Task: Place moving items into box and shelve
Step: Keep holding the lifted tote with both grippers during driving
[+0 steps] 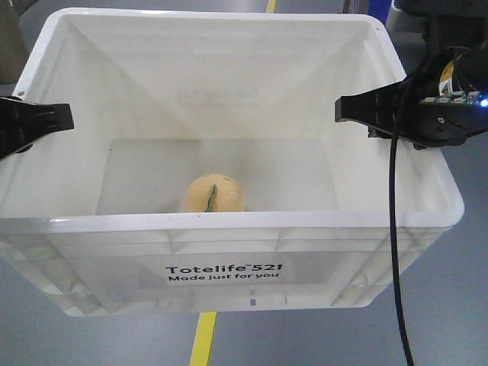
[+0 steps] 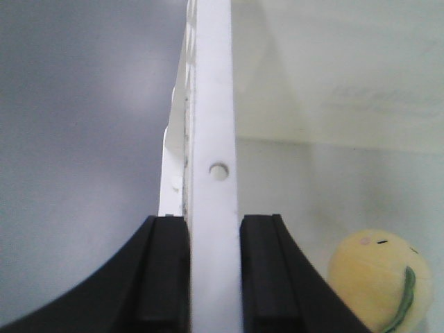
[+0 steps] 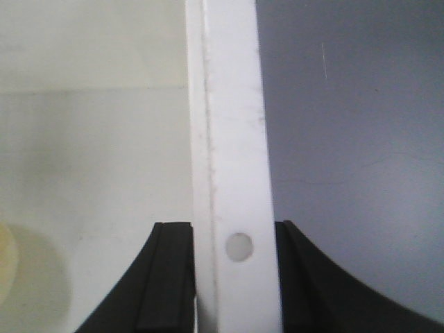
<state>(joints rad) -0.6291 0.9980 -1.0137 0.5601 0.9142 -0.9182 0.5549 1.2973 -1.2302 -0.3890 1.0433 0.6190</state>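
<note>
Clamping the box (image 1: pixel 229 221) by its side rims, left pincer (image 2: pixel 214 223) and right pincer (image 3: pixel 236 229) each pinch thin plastic. The toy (image 1: pixel 213 194) lies inside by the near wall. Uneven lifting could slip a rim and tip the box.

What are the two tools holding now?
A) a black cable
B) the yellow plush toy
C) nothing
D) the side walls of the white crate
D: each wrist view shows a wall of the white crate pinched in the left tool or the right tool; the yellow plush toy lies free inside.
</note>
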